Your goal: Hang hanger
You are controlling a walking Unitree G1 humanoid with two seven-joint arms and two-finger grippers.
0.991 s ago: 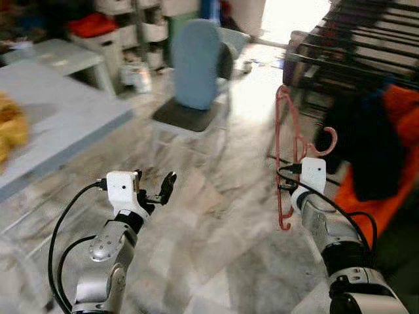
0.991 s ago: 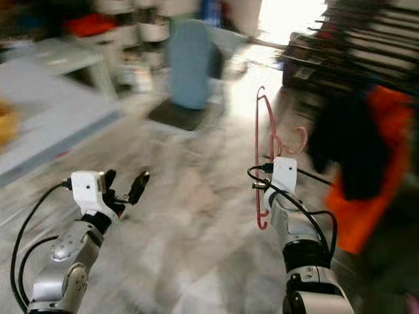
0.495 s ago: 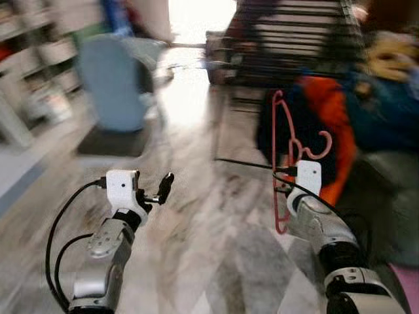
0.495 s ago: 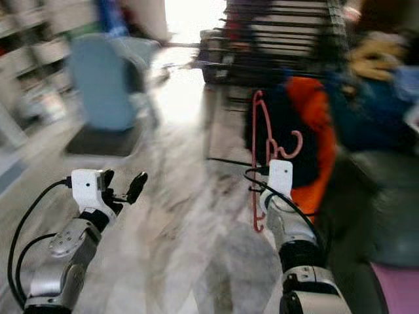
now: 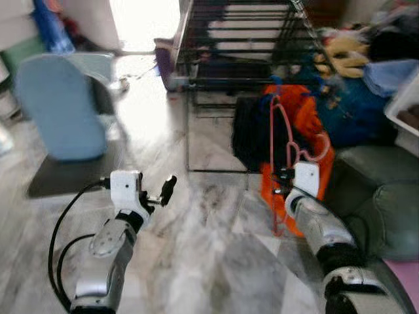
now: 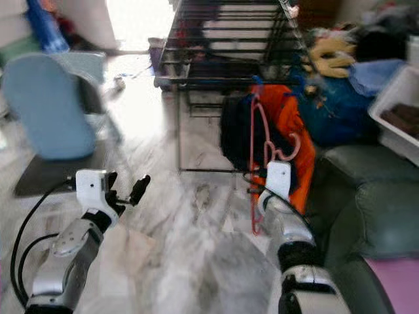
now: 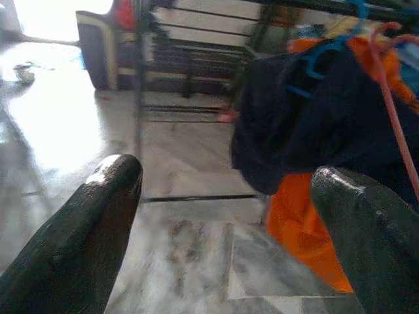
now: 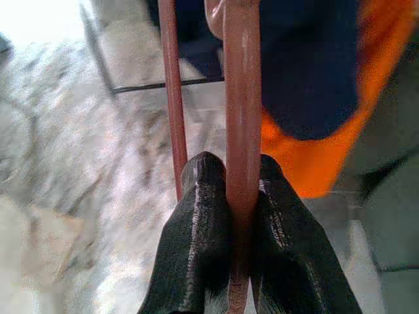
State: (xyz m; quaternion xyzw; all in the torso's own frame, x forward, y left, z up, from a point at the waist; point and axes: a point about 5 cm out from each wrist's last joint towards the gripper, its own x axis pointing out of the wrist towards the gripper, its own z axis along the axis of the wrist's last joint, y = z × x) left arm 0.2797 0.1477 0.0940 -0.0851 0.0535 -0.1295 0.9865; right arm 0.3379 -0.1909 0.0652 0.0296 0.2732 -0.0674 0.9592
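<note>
A pink plastic hanger [image 5: 275, 140] stands upright in my right gripper [image 8: 241, 190], whose two black fingers are shut on its bar. Its hook [image 5: 321, 149] curls to the right, above the white wrist block. Straight ahead rises a black wire drying rack [image 5: 239, 39], with dark blue and orange clothes [image 5: 252, 131] hanging from its near rail. The hanger is held in front of those clothes, below the rail. My left gripper [image 5: 160, 193] is raised at the lower left, open and holding nothing.
A pale blue chair [image 5: 59, 114] stands on the left over the marble floor [image 5: 196, 261]. A green sofa [image 5: 383, 209] fills the right side, with a pile of clothes [image 5: 366, 59] and a white basket [image 5: 406, 104] behind it.
The camera has swung right, bringing the rack and hung clothes to the centre and pushing the chair left. Both arms keep their pose, and the hanger is still gripped.
</note>
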